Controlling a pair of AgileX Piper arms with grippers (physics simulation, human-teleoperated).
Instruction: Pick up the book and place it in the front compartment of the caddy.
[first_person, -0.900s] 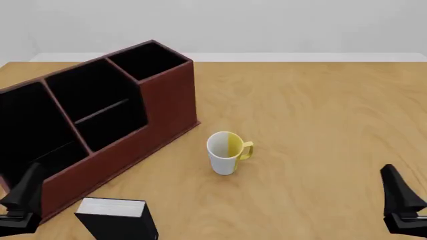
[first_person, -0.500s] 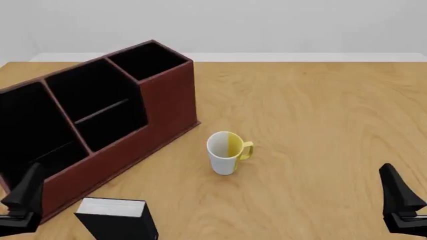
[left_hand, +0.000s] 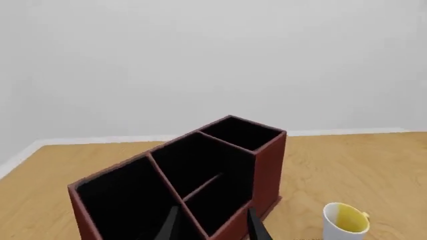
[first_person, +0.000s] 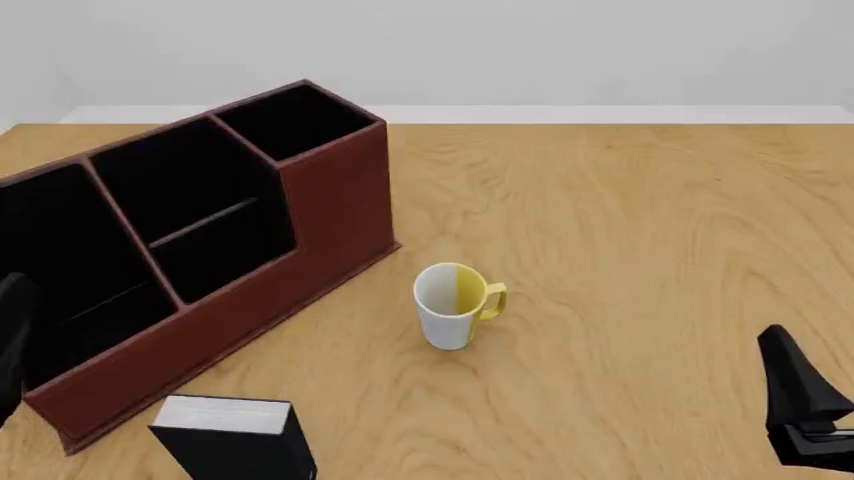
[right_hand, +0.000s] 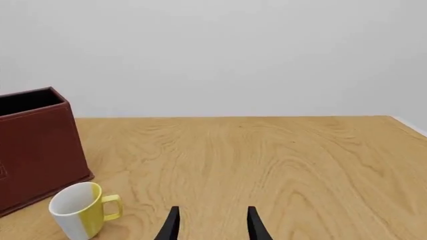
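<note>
The book (first_person: 234, 437), black with a white-grey page edge, stands upright at the table's near left edge, just in front of the caddy (first_person: 287, 275). The caddy is a long reddish-brown box with black insides. Its middle section, the front compartment (first_person: 200, 215), has a low thin divider and is empty; it also shows in the left wrist view (left_hand: 203, 182). My left gripper (left_hand: 212, 227) is open, raised over the caddy's near end, left of the book. My right gripper (right_hand: 212, 222) is open and empty at the near right, far from the book.
A white and yellow mug (first_person: 454, 303) stands upright right of the caddy, near the table's middle; it also shows in the right wrist view (right_hand: 80, 208) and the left wrist view (left_hand: 343, 222). The table's far edge meets a pale wall.
</note>
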